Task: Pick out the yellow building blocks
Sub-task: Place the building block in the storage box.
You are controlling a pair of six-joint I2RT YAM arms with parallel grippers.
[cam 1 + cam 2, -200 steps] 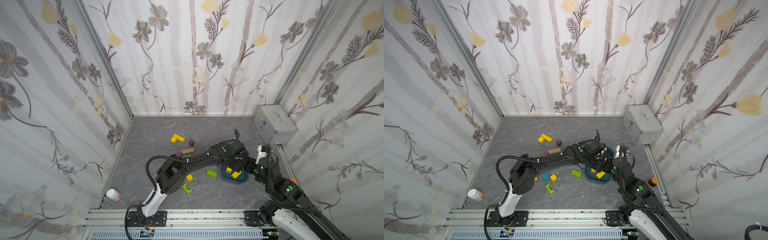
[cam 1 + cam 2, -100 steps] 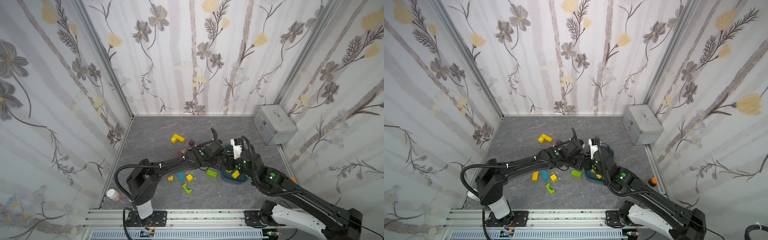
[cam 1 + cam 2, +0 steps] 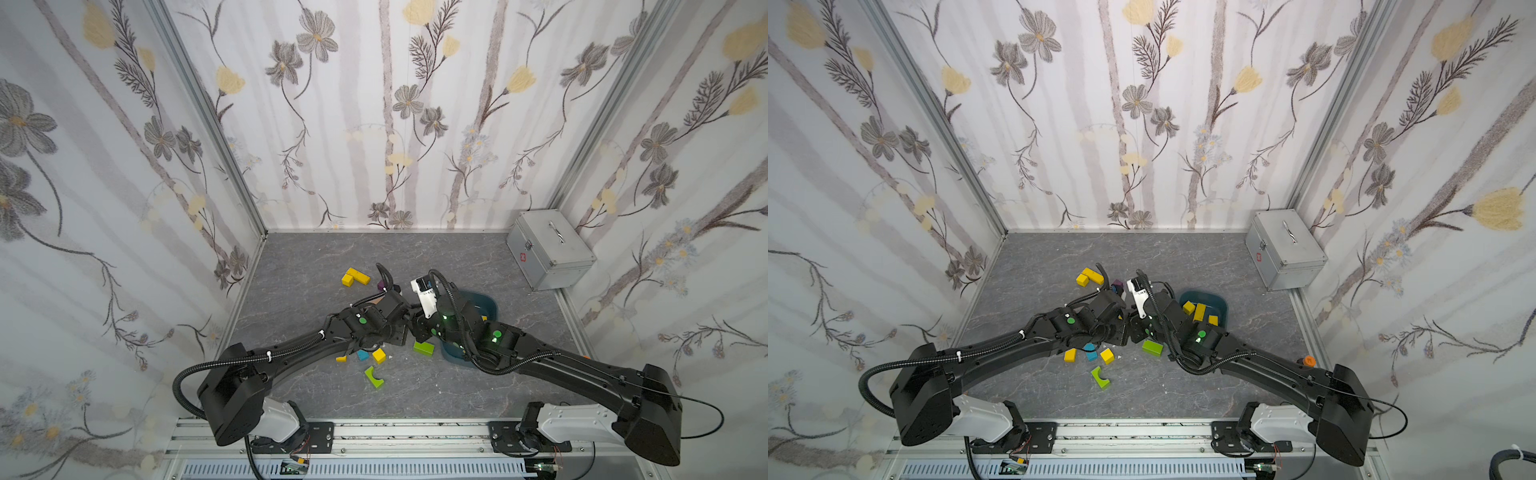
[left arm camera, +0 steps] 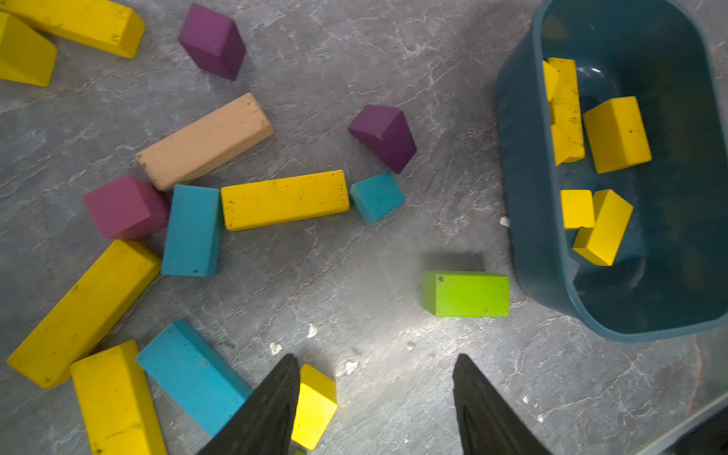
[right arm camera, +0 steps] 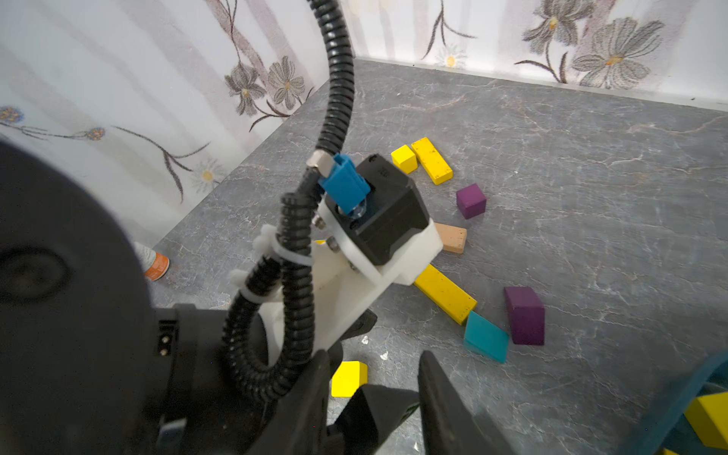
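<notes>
Judging by their matte faces and chipped edges, the yellow building blocks (image 4: 284, 200) look like solid painted wood: light, rigid, not fragile, and dry enough not to slip. Each is best pinched across its narrow width, mid-length on the bars, flat face to flat pad. They are bright yellow cubes and rectangular bars with dark scuffs. Several lie in the teal tub (image 4: 524, 197) right of centre. The rest are scattered on the grey floor (image 4: 394, 59) left of it, with a yellow pair (image 3: 1089, 276) farther back. The left gripper (image 4: 376, 358) hangs with jaws apart and empty, a small yellow cube (image 4: 315, 405) just beside one finger. The right gripper (image 5: 373, 354) has its jaws narrowly parted, holding no block
</notes>
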